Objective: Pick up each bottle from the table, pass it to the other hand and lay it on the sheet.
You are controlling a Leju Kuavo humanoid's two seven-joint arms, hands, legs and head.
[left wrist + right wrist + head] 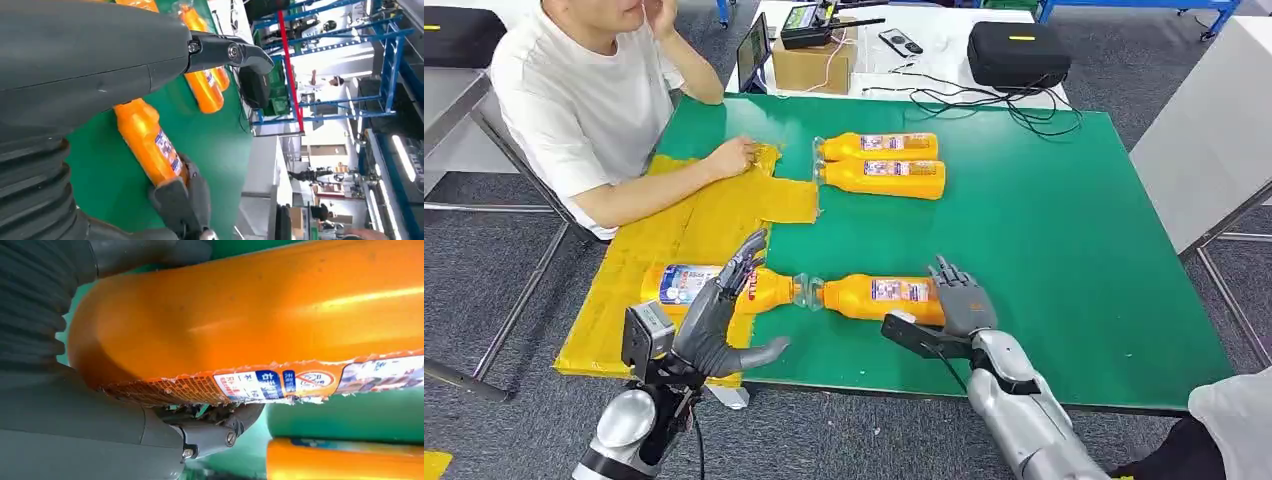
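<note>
Bright, even indoor light; wrist close-ups soft.

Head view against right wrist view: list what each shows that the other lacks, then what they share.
Head view alone: the yellow sheet with one bottle on the sheet, the left hand open above it, a seated person with a hand on the sheet, and the table's far clutter.
Right wrist view alone: the torn label edge of the held bottle, close up.
Both: the right hand gripping the near bottle by its base, the green table, and another orange bottle beyond.
</note>
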